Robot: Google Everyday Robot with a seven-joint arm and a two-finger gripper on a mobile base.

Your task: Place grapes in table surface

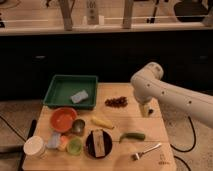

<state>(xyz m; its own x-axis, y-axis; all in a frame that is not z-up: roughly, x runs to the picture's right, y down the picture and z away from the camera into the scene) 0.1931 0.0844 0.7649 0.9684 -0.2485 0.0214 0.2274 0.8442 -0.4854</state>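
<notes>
The gripper point(145, 109) is hanging from the big white arm point(165, 92) and pointing down, well above the table surface point(156, 129). I cannot tell how wide it is open. It is not holding the grapes point(116, 102). They are lying on the wood just to the left of the gripper, near it but not touching it.

The grapes are sitting flat on the bare planks, not in any dish. That is what the job is asking for, so I think the placing is done or almost done. The gripper is moving left toward the grapes, still well above the table.

Farther left of the gripper, the green tray point(70, 77) is sitting at the back corner with a small blue-gray sponge point(78, 96) in it. The grapes are lying outside the tray, which is good, because the tray is not the table.

Nearer the front than the gripper, a green pepper point(132, 136) and a fork point(146, 151) are lying on the wood. A yellow piece point(102, 122) and an orange bowl point(63, 119) are sitting to the front and left. All of these are well apart from the grapes, so nothing is crowding them.
</notes>
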